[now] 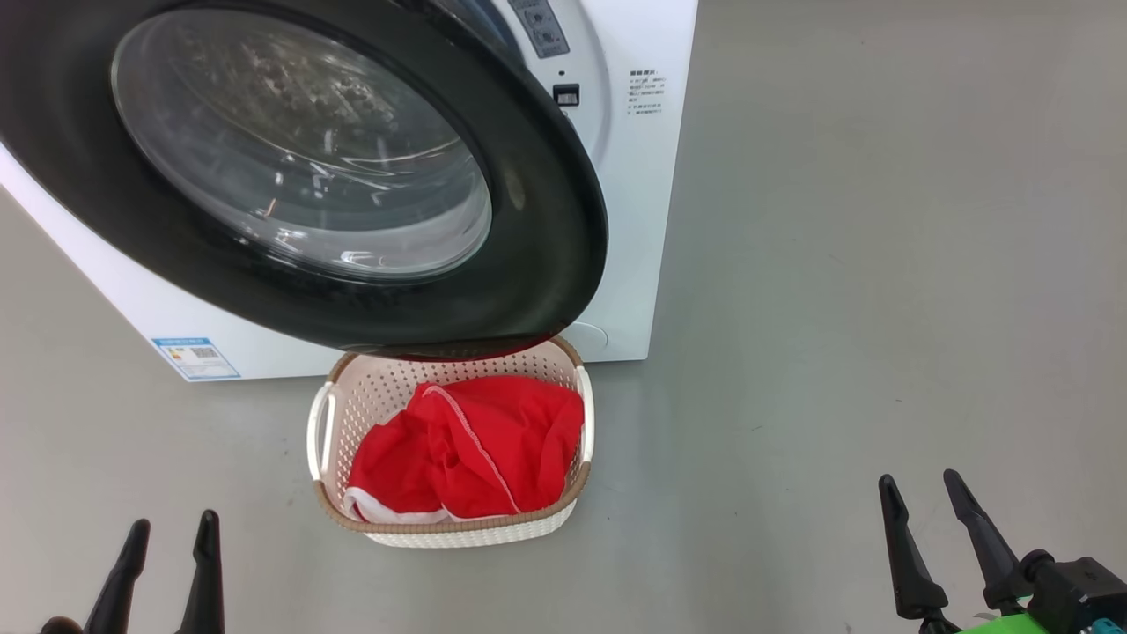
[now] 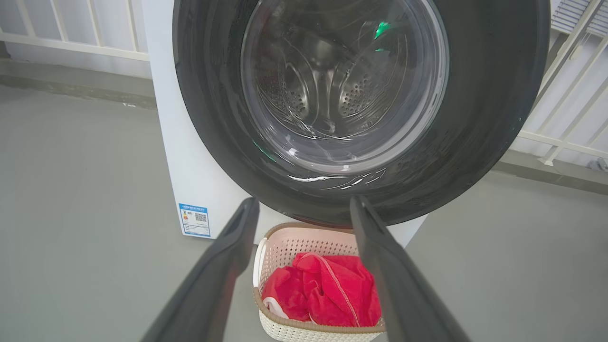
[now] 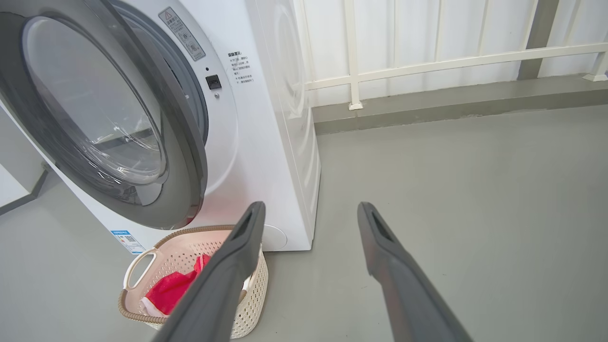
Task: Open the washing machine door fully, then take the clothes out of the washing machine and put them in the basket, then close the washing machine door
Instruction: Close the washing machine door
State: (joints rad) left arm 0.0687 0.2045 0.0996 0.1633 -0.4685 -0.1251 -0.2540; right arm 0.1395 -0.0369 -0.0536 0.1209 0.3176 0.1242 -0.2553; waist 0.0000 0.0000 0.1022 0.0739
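Observation:
The washing machine door [image 1: 546, 220], black-rimmed with a glass bowl, stands partly swung out from the white washing machine [image 1: 643, 176], hinged at the left with a gap at its right edge. Its lower rim hangs over the back of the basket [image 1: 352, 414] on the floor, where red clothes [image 1: 475, 449] with white trim lie. My left gripper [image 1: 174, 521] is open at the lower left, empty, short of the basket. My right gripper [image 1: 920, 480] is open over bare floor at the lower right. In the right wrist view the door [image 3: 190, 156] stands ajar above the basket [image 3: 180, 256].
Grey floor [image 1: 880, 308] spreads to the right of the machine. A white railing [image 3: 427, 61] on a low kerb runs behind it. A blue label [image 1: 195, 357] sits low on the machine's front. Through the glass the steel drum [image 2: 351, 95] shows.

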